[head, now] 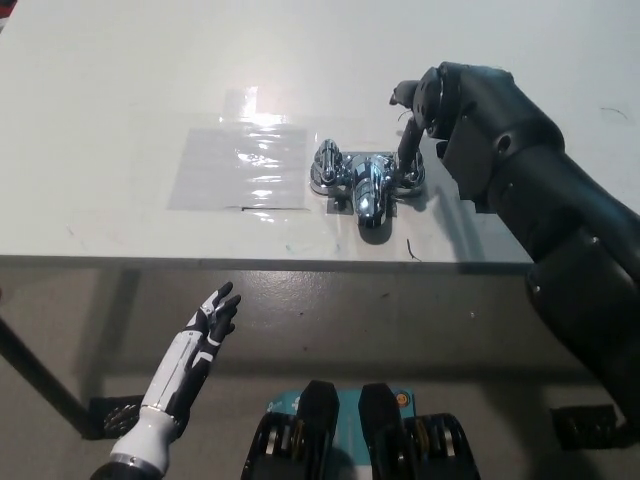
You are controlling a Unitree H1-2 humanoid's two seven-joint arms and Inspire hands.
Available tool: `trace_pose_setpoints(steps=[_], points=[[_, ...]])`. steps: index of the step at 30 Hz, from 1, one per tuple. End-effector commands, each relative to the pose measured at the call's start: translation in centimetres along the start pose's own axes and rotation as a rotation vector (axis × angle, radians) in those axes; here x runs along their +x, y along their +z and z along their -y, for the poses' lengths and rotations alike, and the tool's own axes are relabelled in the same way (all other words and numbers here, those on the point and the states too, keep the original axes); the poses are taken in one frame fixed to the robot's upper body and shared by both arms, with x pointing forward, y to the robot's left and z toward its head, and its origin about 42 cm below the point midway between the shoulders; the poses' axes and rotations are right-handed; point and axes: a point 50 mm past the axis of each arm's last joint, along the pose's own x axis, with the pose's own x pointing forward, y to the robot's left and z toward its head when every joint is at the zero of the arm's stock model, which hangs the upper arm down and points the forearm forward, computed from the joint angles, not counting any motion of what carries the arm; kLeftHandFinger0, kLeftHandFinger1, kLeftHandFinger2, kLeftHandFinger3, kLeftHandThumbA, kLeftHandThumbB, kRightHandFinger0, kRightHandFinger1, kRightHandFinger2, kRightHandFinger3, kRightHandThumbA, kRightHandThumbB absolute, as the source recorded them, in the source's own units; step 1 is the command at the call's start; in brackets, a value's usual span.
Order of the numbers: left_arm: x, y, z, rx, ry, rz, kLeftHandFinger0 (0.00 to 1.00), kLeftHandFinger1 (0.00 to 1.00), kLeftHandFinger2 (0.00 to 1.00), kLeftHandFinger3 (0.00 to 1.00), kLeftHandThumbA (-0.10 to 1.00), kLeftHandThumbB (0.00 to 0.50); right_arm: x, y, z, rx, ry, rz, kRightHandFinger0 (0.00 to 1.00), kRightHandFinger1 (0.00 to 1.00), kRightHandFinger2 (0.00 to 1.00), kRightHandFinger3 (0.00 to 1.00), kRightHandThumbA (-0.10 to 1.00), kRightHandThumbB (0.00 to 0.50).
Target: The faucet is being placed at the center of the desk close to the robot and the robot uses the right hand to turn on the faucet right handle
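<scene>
A chrome faucet (366,180) with two handles sits on the white desk (120,90), near its front edge at the middle. My black right hand (430,110) hangs over the faucet's right side. Its fingertips (408,152) point down and touch the right handle (409,172). Whether the fingers grip the handle is not clear. The left handle (328,160) stands free. My white left hand (205,335) rests below the desk edge at the lower left, fingers spread, holding nothing.
A shiny clear sheet (240,165) is taped to the desk left of the faucet. A dark flat patch (470,185) lies under my right arm. A desk leg (35,380) runs down at the lower left.
</scene>
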Motion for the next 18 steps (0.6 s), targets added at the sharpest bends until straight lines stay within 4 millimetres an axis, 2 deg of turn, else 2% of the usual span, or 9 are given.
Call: trace_pose_setpoints(steps=[1, 3, 10, 11, 16, 18], points=[[0.6, 1.6, -0.4, 0.014, -0.001, 0.061, 1.0, 1.0, 1.0, 1.0, 0.95, 0.11, -0.8, 1.5, 1.6, -0.044, -0.071, 0.025, 1.0, 1.0, 1.0, 1.0, 1.0, 0.39], [0.6, 1.7, -0.5, 0.013, -0.001, 0.061, 1.0, 1.0, 1.0, 1.0, 0.94, 0.096, -0.7, 1.3, 1.5, -0.047, -0.062, 0.026, 1.0, 1.0, 1.0, 1.0, 1.0, 0.38], [0.8, 1.9, -0.5, 0.019, -0.001, 0.07, 1.0, 1.0, 1.0, 1.0, 0.95, 0.101, -0.5, 0.1, 1.6, -0.02, -0.045, 0.0, 1.0, 1.0, 1.0, 1.0, 1.0, 0.374], [0.8, 1.8, -0.6, 0.021, 0.002, 0.075, 1.0, 1.0, 1.0, 1.0, 0.95, 0.103, -0.6, -0.1, 1.7, -0.028, -0.028, 0.001, 1.0, 1.0, 1.0, 1.0, 1.0, 0.358], [0.8, 1.9, -0.7, 0.017, 0.005, 0.068, 1.0, 1.0, 1.0, 1.0, 0.96, 0.11, -0.6, -1.5, 2.4, 0.051, -0.004, -0.039, 1.0, 1.0, 1.0, 1.0, 1.0, 0.384], [0.8, 1.9, -0.7, 0.014, 0.004, 0.066, 1.0, 1.0, 1.0, 1.0, 0.96, 0.107, -0.6, -2.2, 2.7, 0.055, 0.001, -0.057, 1.0, 1.0, 1.0, 1.0, 1.0, 0.381]])
